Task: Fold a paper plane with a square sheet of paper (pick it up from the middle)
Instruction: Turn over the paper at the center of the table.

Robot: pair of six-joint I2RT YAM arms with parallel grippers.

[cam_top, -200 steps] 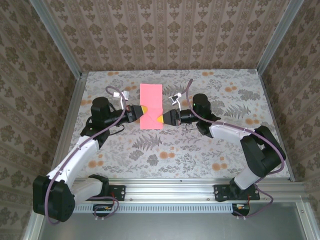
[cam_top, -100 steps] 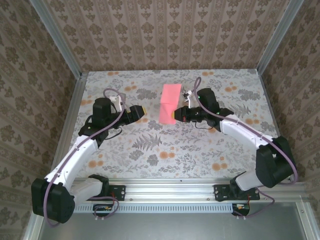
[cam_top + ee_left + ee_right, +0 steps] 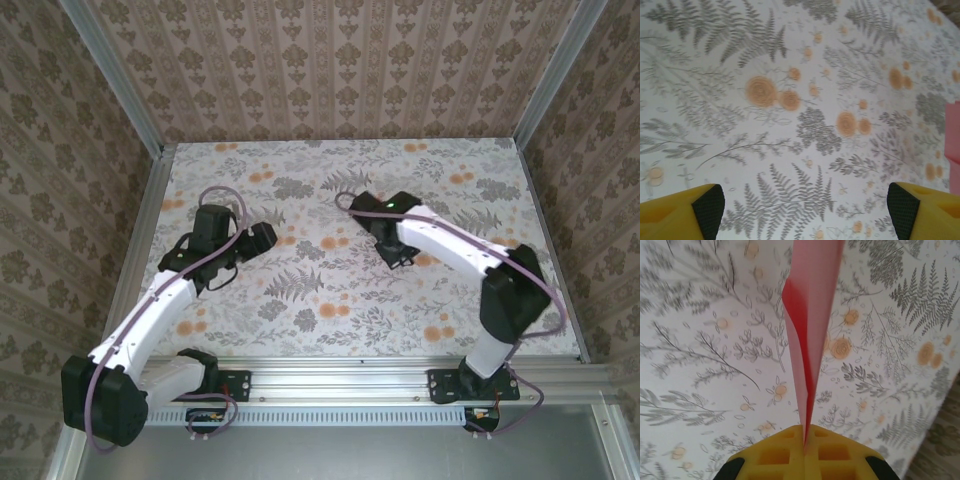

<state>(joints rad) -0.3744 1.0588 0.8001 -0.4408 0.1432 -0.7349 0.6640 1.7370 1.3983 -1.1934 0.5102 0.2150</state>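
Both fingers of the right pincer (image 3: 805, 447) are pressed together on the square sheet of paper (image 3: 812, 315), which runs away from them doubled over, edge-on over the tabletop (image 3: 700, 340). The left pincer (image 3: 805, 212) gapes wide and empty, a pink sliver of the sheet at its view's right edge. I judge only a first half-fold made; nose and wing folds remain. The sheet's far end is cut off, its contact with the tabletop unclear.

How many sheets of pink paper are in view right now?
1. The folded pink sheet is pinched between the fingers of the right gripper. The pink strip at the left wrist view's right edge is likely the same sheet. The right arm may hide others.
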